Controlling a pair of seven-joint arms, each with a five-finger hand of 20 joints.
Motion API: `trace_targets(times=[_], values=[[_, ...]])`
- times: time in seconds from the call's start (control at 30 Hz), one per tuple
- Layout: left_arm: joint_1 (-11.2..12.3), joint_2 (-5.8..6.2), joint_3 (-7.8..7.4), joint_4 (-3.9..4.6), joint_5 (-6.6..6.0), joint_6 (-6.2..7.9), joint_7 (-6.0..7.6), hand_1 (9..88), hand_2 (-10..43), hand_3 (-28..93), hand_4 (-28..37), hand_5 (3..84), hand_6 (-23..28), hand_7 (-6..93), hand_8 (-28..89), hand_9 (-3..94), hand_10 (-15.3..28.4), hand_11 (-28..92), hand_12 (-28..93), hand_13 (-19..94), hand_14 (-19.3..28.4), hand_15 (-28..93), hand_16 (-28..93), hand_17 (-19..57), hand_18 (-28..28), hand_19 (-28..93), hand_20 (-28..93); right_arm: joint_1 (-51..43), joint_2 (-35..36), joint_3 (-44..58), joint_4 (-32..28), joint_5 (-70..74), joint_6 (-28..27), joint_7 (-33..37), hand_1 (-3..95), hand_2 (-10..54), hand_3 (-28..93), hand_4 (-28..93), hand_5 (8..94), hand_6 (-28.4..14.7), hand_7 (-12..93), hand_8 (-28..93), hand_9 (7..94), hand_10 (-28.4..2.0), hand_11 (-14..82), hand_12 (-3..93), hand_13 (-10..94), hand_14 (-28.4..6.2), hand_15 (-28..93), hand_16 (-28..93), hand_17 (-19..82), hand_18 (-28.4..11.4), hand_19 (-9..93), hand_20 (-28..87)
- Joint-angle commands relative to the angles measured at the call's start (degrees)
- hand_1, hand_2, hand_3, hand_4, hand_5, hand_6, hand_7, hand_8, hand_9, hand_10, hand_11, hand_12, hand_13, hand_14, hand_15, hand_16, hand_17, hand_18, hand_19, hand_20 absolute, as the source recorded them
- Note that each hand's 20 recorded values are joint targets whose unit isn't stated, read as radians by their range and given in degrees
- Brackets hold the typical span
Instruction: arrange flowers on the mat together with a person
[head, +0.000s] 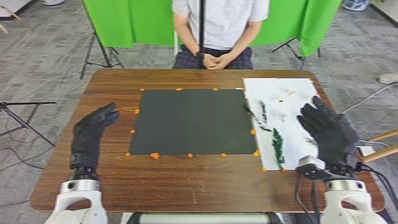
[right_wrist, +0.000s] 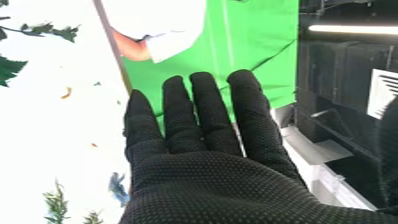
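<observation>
Nearest lie small lumps of orange material (head: 155, 155) along the near edge of the dark grey rectangular mat (head: 195, 122), on the brown wooden table (head: 200, 187). To the right of the mat and just beside it is a long white rectangular sheet (head: 266, 160). On the sheet's near half, right of the mat, rests a bushy, narrow green sprig (head: 278, 145). Farther along, beside the mat's right edge, are thin dark-green leafy stems (head: 263, 111).

The robot's right hand (head: 329, 130), in a black fabric glove, is upright to the right of the mat, by the sheet's outer side; its fingers are straight and slightly spread. The robot's left hand (head: 94, 122), gloved alike, is to the left of the mat, its fingers partly curled.

Small pale flowers (head: 282, 100) lie on the sheet to the right of the mat's far part. Beyond the mat and table hangs bright green cloth (head: 124, 25).
</observation>
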Motion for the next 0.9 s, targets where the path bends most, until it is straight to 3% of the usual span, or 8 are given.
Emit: trace_targets(times=[0.03, 0.33, 0.37, 0.43, 0.53, 0.9], values=[[0.19, -0.52, 0.01, 0.3, -0.37, -0.44, -0.28, 27.1, 3.5, 67, -20.7, 49.6, 3.1, 15.2, -7, 48.4, 14.3, 20, 13, 38, 16.5, 18, -1, 10.7, 9.7, 6, 17, 0.6, -0.5, -0.72, -0.22, -0.22, -1.45, 0.0, 4.7, 0.5, 75, -20, 38.3, -3.8, 7, -8, 38.2, -15.4, 3.5, 10.4, 29, -12.5, 10, 6, 16, -14.3, 2, 21], [0.68, -0.78, -0.71, -0.02, 0.18, -2.36, -1.73, 26.9, 3.6, 67, -20.7, 49.9, 3.1, 15.5, -7, 50.9, 15.1, 22, 14, 40, 17.4, 20, -1, 9.7, 11.1, 8, 18, 0.88, -0.07, 0.82, 0.14, -1.06, -3.75, -0.44, 5.5, -1.2, 75, -20, 39.4, -4.1, 7, -8, 39.0, -15.4, 3.7, 10.4, 29, -12.1, 10, 6, 16, -14.3, 2, 21], [0.69, -0.87, -0.69, -0.03, 0.23, -2.42, -1.76, 26.9, 3.6, 67, -20.7, 50.0, 3.1, 15.5, -7, 51.0, 15.1, 22, 14, 40, 17.5, 20, -1, 9.7, 11.1, 8, 18, 3.49, 1.1, -2.0, 0.74, -1.57, -1.19, 0.59, 5.7, -1.5, 75, -20, 39.9, -4.2, 8, -8, 39.1, -15.5, 3.8, 10.4, 29, -12.1, 10, 6, 16, -14.3, 2, 21], [0.82, -1.04, -0.66, -0.07, 0.25, -2.5, -1.83, 26.8, 3.6, 67, -20.6, 50.0, 3.1, 15.5, -7, 51.0, 15.1, 22, 14, 40, 17.6, 20, -1, 9.6, 11.2, 8, 17, 4.24, 1.04, -2.5, 0.98, -1.45, -1.41, 0.8, 6.1, -1.9, 75, -20, 40.5, -4.4, 7, -8, 39.4, -15.4, 3.8, 10.4, 29, -12.0, 10, 6, 16, -14.3, 2, 21], [0.57, -1.13, -0.53, 0.05, 0.38, -2.71, -1.88, 26.8, 3.6, 67, -20.6, 50.0, 3.1, 15.5, -7, 51.1, 15.0, 22, 14, 40, 17.6, 21, -1, 9.6, 11.3, 8, 17, 2.75, -0.16, -0.02, 0.56, -1.13, -5.67, 0.22, 6.7, -2.6, 75, -19, 40.8, -4.5, 7, -8, 39.6, -15.3, 3.9, 10.4, 29, -12.0, 10, 6, 16, -14.2, 2, 21], [0.82, -1.07, -0.65, -0.07, 0.4, -2.83, -1.98, 26.7, 3.6, 66, -20.7, 50.2, 3.2, 15.4, -7, 51.5, 15.0, 23, 14, 40, 17.8, 21, -1, 9.5, 11.3, 8, 17, 2.72, -0.4, 1.12, 0.58, -0.98, -7.45, 0.3, 7.4, -3.5, 75, -20, 41.0, -4.4, 8, -8, 39.8, -15.4, 3.9, 10.4, 29, -12.0, 10, 6, 16, -14.2, 2, 21]])
